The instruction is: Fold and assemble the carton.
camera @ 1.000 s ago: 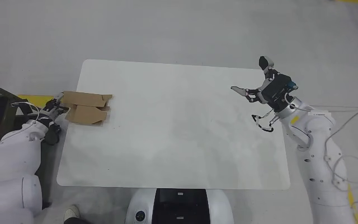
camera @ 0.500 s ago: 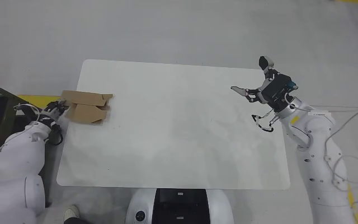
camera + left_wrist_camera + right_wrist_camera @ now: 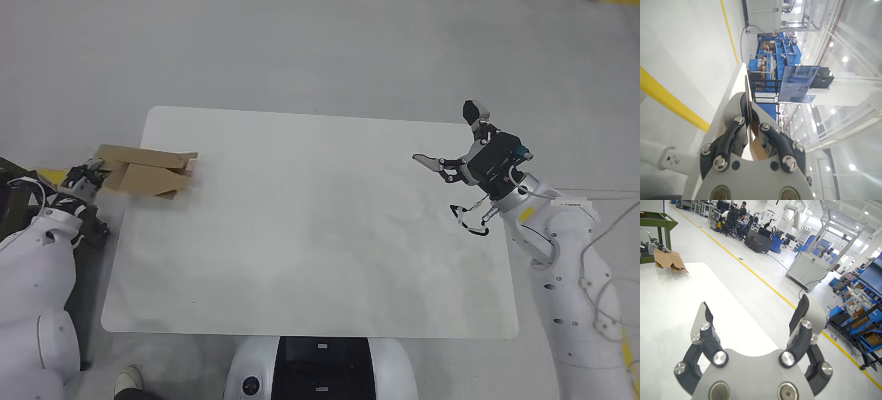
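Note:
A flat brown carton hangs over the left edge of the white table, lifted a little off it. My left gripper is shut on its outer end, beyond the table edge. From the left wrist the carton shows edge-on, pinched between the fingers. Across the table the right wrist view shows the carton tilted with flaps drooping, the left gripper holding it. My right gripper hovers open over the table's right side, its fingers spread wide with nothing between them.
A green metal cart stands off the table's left side behind the carton. Yellow floor lines run past the table. Most of the tabletop between the two arms is bare.
The left gripper has drawn the carton leftward and up, so more of it overhangs the table's left edge. The right arm has stayed still.

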### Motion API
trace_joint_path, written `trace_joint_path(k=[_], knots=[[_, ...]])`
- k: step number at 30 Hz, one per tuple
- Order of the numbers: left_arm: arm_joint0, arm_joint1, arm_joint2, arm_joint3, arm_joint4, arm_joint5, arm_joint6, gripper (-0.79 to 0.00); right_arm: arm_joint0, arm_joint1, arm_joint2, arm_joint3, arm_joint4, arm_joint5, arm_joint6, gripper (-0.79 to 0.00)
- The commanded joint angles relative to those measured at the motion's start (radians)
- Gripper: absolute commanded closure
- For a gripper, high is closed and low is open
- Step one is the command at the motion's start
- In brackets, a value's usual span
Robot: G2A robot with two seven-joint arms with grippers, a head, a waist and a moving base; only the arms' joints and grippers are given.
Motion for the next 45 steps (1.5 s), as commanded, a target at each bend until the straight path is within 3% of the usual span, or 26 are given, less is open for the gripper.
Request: trace_joint_path(k=[1, 8, 17, 25, 35, 45], knots=[[-0.007, -0.001, -0.006, -0.013, -0.021, -0.009, -0.016, 0.000, 0.000, 0.000, 0.000, 0.000, 0.000, 0.000, 0.000, -0.785], [-0.027, -0.010, -0.002, -0.076, -0.047, -0.049, -0.057, 0.000, 0.000, 0.000, 0.000, 0.000, 0.000, 0.000, 0.000, -0.785], [-0.029, -0.065, 0.046, -0.223, -0.153, -0.044, -0.078, 0.000, 0.000, 0.000, 0.000, 0.000, 0.000, 0.000, 0.000, -0.785], [0.039, -0.112, 0.124, -0.471, -0.242, 0.086, -0.059, 0.000, 0.000, 0.000, 0.000, 0.000, 0.000, 0.000, 0.000, -0.785], [0.125, -0.142, 0.212, -0.757, -0.252, 0.178, 0.039, 0.000, 0.000, 0.000, 0.000, 0.000, 0.000, 0.000, 0.000, -0.785], [0.102, -0.180, 0.334, -0.837, -0.261, 0.180, 0.082, 0.000, 0.000, 0.000, 0.000, 0.000, 0.000, 0.000, 0.000, -0.785]])
